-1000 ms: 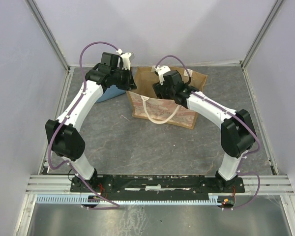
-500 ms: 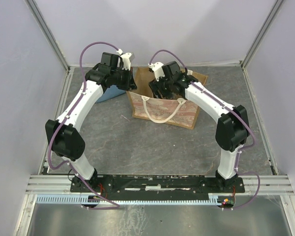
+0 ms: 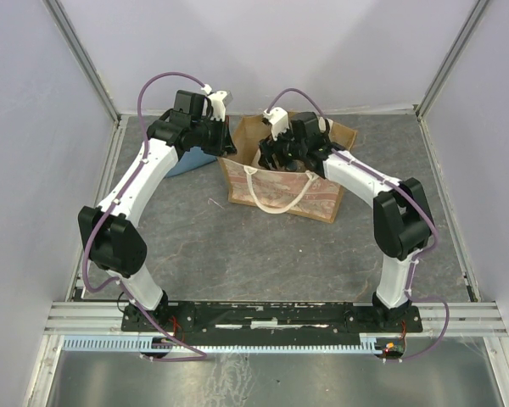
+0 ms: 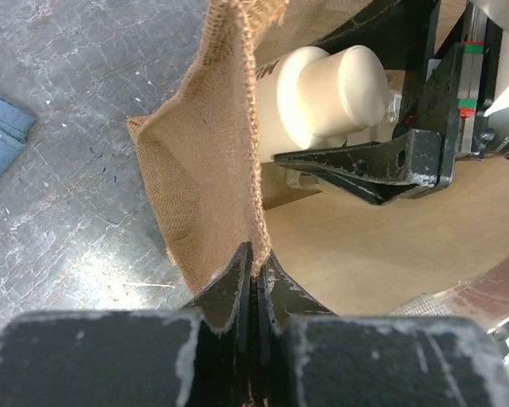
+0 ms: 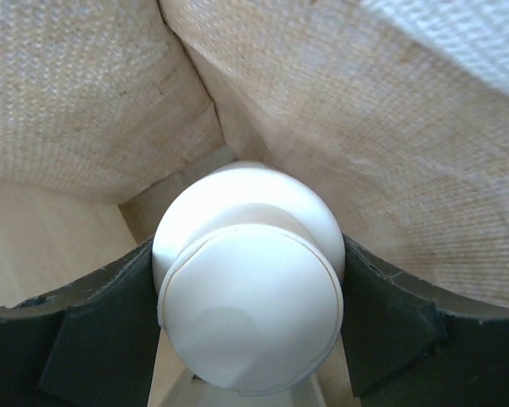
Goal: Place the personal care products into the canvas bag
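The canvas bag point(image 3: 284, 197) stands tan-brown at mid table with a cream rope handle on its front. My left gripper point(image 3: 224, 146) is shut on the bag's left rim point(image 4: 229, 127), the burlap edge pinched between its jaws point(image 4: 256, 256). My right gripper point(image 3: 273, 156) reaches down inside the bag and is shut on a cream-capped beige bottle point(image 5: 250, 305), one of the personal care products. The bottle point(image 4: 331, 93) also shows in the left wrist view, between the right gripper's black fingers point(image 4: 382, 165). A clear item is partly visible beside and beneath it.
A folded blue cloth point(image 3: 185, 163) lies left of the bag, partly under my left arm, with a corner of the blue cloth point(image 4: 0, 136) in the left wrist view. Bag walls point(image 5: 365, 153) close in around the bottle. Grey walls and metal rails border the table.
My right arm has shifted over the bag, its elbow swinging in and the wrist tipping further into the opening with the bottle. The left arm has held still on the rim.
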Tool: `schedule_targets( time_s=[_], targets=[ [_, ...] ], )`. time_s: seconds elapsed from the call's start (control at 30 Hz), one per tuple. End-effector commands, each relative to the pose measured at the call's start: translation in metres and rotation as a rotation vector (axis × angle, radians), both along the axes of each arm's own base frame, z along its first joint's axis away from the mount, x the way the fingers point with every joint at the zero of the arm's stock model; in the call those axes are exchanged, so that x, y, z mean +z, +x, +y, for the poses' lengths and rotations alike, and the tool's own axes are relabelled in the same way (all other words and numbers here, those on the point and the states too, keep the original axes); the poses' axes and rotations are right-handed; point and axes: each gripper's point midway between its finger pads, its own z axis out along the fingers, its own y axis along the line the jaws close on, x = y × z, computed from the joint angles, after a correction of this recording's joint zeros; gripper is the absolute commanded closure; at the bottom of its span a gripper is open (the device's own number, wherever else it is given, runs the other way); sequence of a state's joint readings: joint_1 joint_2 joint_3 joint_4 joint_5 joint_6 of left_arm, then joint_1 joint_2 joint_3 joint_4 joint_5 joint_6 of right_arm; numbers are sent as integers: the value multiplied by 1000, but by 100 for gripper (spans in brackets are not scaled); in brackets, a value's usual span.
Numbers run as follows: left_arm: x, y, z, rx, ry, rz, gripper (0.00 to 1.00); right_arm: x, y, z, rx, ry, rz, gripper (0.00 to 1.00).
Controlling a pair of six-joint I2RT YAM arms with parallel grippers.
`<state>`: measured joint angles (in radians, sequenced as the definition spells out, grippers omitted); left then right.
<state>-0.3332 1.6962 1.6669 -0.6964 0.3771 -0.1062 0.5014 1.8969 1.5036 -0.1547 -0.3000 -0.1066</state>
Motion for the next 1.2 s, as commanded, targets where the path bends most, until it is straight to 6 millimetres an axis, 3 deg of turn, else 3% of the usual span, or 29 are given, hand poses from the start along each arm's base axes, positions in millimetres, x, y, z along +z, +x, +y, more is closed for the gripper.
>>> schedule_targets(
  time_s=[0.0,0.3,0.6,1.0,1.17],
  targets=[
    [32,7,-4,-24,-48,-91,97,48,26,18,-7,157,-208,100],
    [31,10,-7,-20,-58,-78,97,46,31,20,-1,170,-252,100],
    [29,13,-8,-22,-59,-74,97,28,29,13,-12,125,-232,100],
    [29,14,-12,-38,-67,-66,97,61,73,-32,-195,23,-422,100],
    [30,15,-12,-40,-67,-69,97,72,77,-42,-212,-14,-466,100]
  ],
)
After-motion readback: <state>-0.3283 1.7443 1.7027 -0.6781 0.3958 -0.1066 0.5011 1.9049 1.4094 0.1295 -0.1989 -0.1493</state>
